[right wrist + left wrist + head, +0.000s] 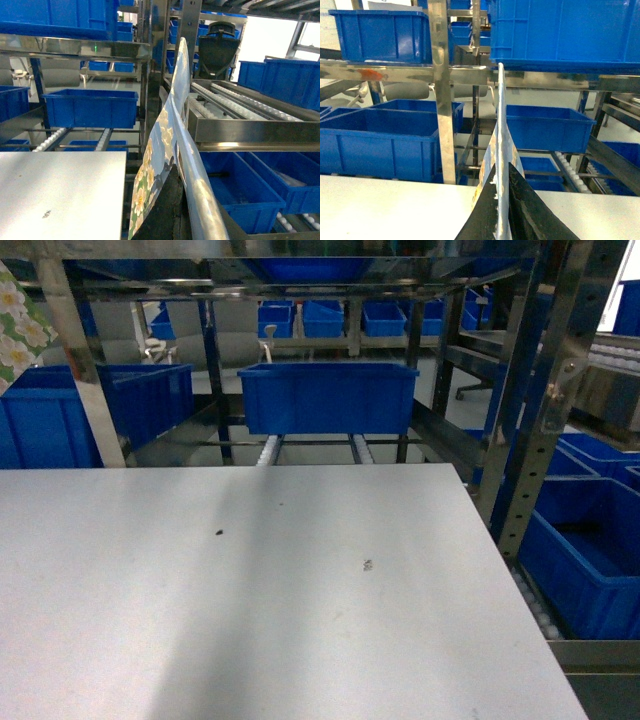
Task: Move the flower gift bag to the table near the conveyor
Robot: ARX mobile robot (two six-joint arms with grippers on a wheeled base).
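In the left wrist view my left gripper (502, 171) is shut on the flower gift bag (500, 125). The bag stands edge-on between the black fingers (532, 215), above the white table (380, 205). A floral corner of a bag (14, 325) shows at the top left of the head view. In the right wrist view my right gripper (176, 174) is shut on a flat floral bag (150, 170), held just past the table's (60, 190) right edge. The conveyor (225, 102), with steel frames and white rollers, stands beyond and to the right. Neither gripper shows in the head view.
Blue bins fill the racking: one (328, 395) straight behind the table (250, 590), more at the left (95, 410) and right (590, 560). A steel upright (545, 400) stands by the table's far right corner. A small code mark (367, 564) and a speck (218, 533) lie on the tabletop.
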